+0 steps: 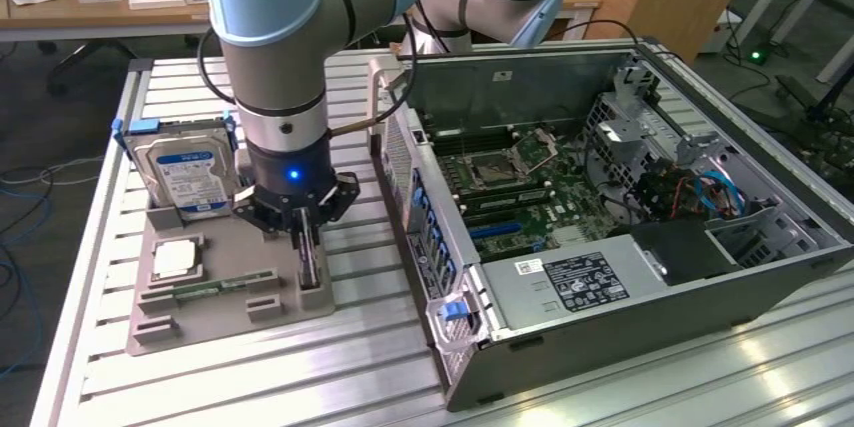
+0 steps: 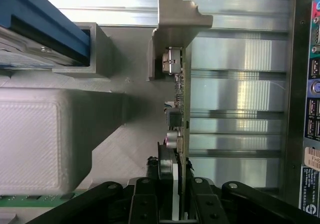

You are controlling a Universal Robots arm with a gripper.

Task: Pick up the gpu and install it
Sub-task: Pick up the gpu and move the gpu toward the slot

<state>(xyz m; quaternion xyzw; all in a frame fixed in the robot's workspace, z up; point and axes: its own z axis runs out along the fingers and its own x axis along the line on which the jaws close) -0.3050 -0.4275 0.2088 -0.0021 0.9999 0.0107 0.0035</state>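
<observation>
Starting with the exterior view, where is the gpu [image 1: 310, 267]?
It stands on edge in a slot of the grey tray [image 1: 200, 325] on the counter [image 1: 267, 382], directly beneath the front arm's gripper [image 1: 302, 233]. I count one gpu, one hard drive [image 1: 191, 175] and one open computer case [image 1: 601, 339].
And the wrist view?
The gpu's [image 2: 176, 108] long axis runs straight out from between the jaws, with the bracket at the far end. The jaws straddle the card, but I cannot tell whether they are pinching it.

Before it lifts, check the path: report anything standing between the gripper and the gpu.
Nothing visible does. The gripper is right over the gpu, which stands on edge in a grey holder tray.
</observation>
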